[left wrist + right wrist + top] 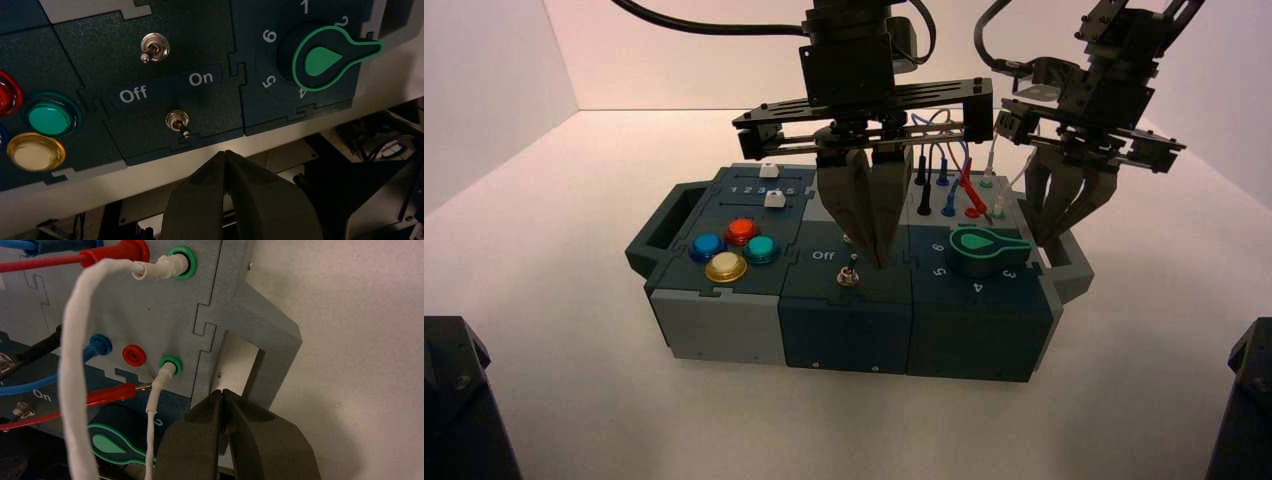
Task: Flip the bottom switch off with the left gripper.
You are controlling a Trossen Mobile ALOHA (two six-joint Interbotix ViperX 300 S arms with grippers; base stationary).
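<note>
The bottom switch (849, 275) (177, 120) is a tiny metal toggle on the box's dark middle panel, below the lettering "Off" and "On". Its dark-tipped lever leans toward the On side. My left gripper (882, 262) (226, 152) is shut with nothing between its fingers. Its point hangs just right of the switch, on the On side and apart from the lever. The twin upper toggle (155, 46) leans toward the Off side. My right gripper (1064, 225) (222, 391) is shut and empty, over the box's right handle (260, 335).
Red (741, 231), blue (708, 246), teal (762, 249) and yellow (725, 267) buttons sit left of the switches. A green knob (977, 248) (325, 57) stands to their right. Plugged wires (959, 180) rise behind the knob, and two white sliders (771, 171) sit at the back left.
</note>
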